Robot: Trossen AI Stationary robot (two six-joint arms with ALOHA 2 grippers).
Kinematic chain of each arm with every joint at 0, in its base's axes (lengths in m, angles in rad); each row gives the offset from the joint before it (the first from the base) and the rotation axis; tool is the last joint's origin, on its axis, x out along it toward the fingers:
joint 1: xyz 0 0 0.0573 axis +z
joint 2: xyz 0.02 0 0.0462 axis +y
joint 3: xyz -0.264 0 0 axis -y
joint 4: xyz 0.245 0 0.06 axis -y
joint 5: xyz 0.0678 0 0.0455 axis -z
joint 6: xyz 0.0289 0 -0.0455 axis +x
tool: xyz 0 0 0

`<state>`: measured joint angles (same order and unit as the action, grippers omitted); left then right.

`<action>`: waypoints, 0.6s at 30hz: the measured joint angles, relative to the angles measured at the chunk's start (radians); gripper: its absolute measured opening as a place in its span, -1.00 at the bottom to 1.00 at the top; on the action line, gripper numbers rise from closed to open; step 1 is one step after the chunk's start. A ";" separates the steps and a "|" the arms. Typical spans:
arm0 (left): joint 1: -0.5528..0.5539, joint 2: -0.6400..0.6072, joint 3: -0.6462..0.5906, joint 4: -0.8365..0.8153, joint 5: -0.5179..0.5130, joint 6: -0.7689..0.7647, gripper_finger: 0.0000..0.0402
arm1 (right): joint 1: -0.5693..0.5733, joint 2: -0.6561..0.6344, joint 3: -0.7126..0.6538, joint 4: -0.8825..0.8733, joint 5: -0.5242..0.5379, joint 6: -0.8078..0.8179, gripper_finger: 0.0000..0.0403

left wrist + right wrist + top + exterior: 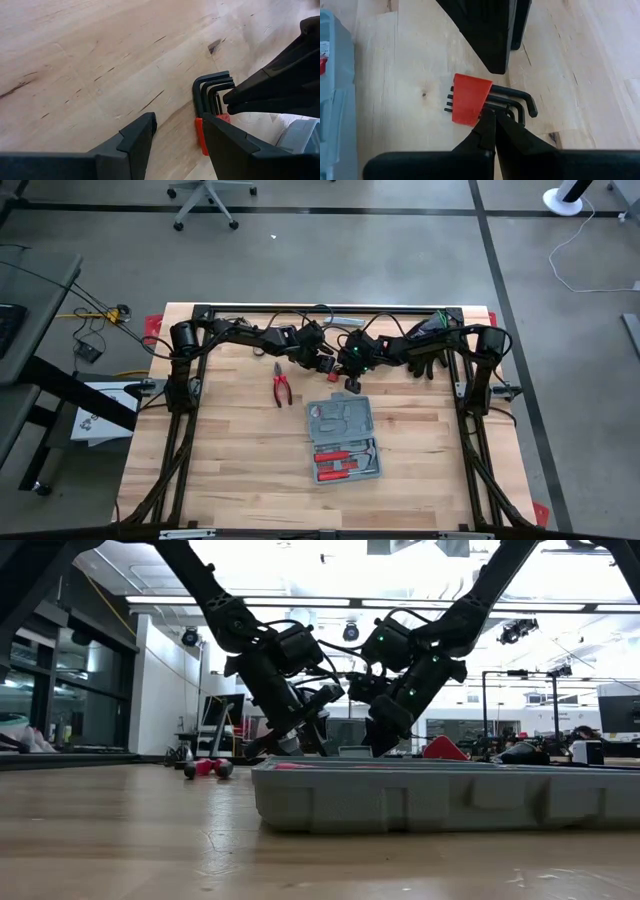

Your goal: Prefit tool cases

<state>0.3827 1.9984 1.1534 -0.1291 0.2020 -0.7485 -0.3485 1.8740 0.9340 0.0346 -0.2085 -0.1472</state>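
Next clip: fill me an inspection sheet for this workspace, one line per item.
Surface: pale wood table, dark frame along its edges.
Job's things: open blue-grey tool case mid-table, red-handled tools inside.
Clutter: red-handled pliers beside the case; hex key set in a red holder on the wood.
Grippers: left hand open beside the hex keys; right hand shut, tips at the keys.
Cables: bundles along both arms; a white cord on the floor.
Surroundings: office chair base; lit workshop behind.

A red holder (470,99) carries black hex keys (512,102) at the closed black right gripper (491,122); the case (343,438) is blue-grey, the table (240,460) pale streaked wood.
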 joint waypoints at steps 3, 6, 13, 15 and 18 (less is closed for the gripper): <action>0.000 0.000 0.000 0.000 0.000 0.000 -0.18 | 0.000 0.000 0.000 0.001 0.000 -0.010 -1.00; 0.000 0.000 0.000 0.004 0.000 0.000 -0.18 | 0.000 0.000 0.000 0.003 0.000 -0.011 -1.00; 0.000 0.002 0.000 0.023 -0.001 0.000 -0.18 | 0.000 0.000 0.000 0.007 0.000 -0.010 -1.00; -0.003 0.002 0.000 0.024 -0.001 0.000 -0.18 | 0.000 0.000 0.000 0.010 0.000 -0.011 -1.00; -0.004 0.002 0.000 0.023 -0.002 0.000 -0.18 | 0.000 0.000 0.000 0.017 0.000 -0.011 -1.00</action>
<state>0.3791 1.9999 1.1534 -0.1059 0.2000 -0.7483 -0.3485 1.8736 0.9337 0.0519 -0.2089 -0.1581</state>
